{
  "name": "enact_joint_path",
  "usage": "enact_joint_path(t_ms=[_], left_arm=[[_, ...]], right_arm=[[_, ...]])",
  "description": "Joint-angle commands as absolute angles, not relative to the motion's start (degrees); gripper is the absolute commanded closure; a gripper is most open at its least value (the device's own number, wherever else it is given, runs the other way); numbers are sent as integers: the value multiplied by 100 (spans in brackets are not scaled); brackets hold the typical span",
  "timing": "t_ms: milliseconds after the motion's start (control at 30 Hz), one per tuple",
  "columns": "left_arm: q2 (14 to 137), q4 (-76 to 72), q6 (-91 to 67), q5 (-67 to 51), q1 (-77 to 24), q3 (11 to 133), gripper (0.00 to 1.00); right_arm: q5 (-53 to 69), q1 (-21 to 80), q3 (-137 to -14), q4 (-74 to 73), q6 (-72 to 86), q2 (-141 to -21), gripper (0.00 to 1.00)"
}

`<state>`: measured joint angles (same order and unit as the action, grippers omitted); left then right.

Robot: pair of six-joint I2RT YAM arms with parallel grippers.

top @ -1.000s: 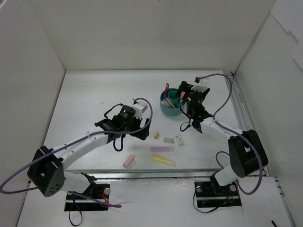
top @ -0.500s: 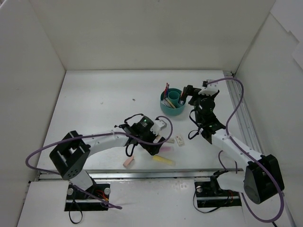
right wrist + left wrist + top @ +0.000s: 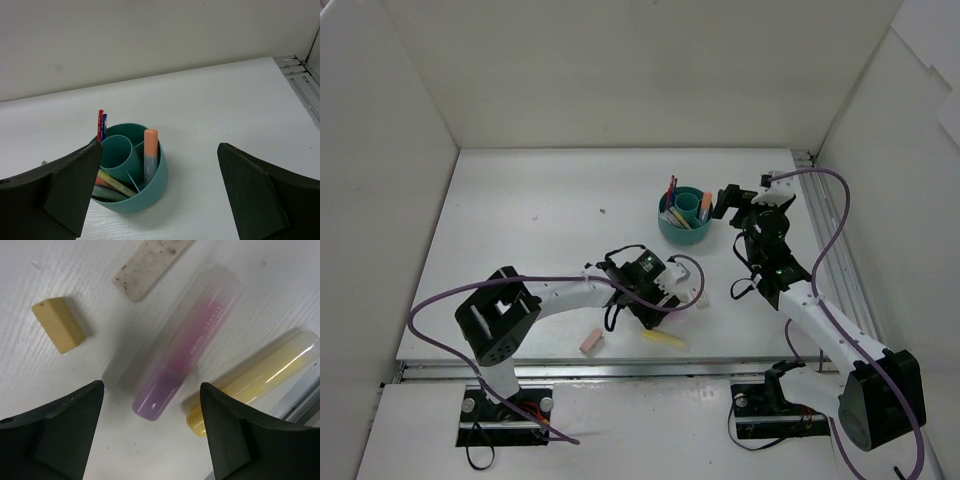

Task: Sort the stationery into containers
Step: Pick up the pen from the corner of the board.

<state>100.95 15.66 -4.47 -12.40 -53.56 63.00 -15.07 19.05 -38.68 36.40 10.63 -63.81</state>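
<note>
The teal cup [image 3: 150,196] is round and ribbed, with an inner tube and dividers. An orange highlighter [image 3: 150,155] stands upright in one compartment, a red pen [image 3: 100,124] and a blue pen [image 3: 104,125] stick up at the far rim, and more pens lie slanted in another. The right claw [image 3: 161,145] hangs just beside the cup, spread wide and empty. Nearer the arm bases than the cup, the left claw [image 3: 150,390] is spread wide above a purple highlighter [image 3: 186,354], not touching it. A yellow highlighter [image 3: 255,380] lies alongside, with a beige eraser [image 3: 57,323] and a smudged white eraser [image 3: 150,262] near. A pink eraser [image 3: 591,341] lies apart. The table [image 3: 520,230] is white, with plain white walls [image 3: 620,70] around it.
</note>
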Motion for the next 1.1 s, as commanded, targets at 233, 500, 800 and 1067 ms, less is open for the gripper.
enact_joint_path(t_ms=[233,500,800,1067], left_arm=[[10160,1881,-466,-1028,-5607,6539,41],[10327,1872,-378,-896,-5607,6776,62],[10038,2162,-290,-1001,-5607,6847,97],[9554,2653,-316,-1388,-5607,7145,100]], right_arm=[[-1292,1670,-3771,3832,1239,-5968,2],[-1248,1591,-3700,3788,1266,-5792,2],[-1283,1477,-3612,3762,1345,-5643,2],[-1248,1424,-3586,3762,1433,-5616,2]])
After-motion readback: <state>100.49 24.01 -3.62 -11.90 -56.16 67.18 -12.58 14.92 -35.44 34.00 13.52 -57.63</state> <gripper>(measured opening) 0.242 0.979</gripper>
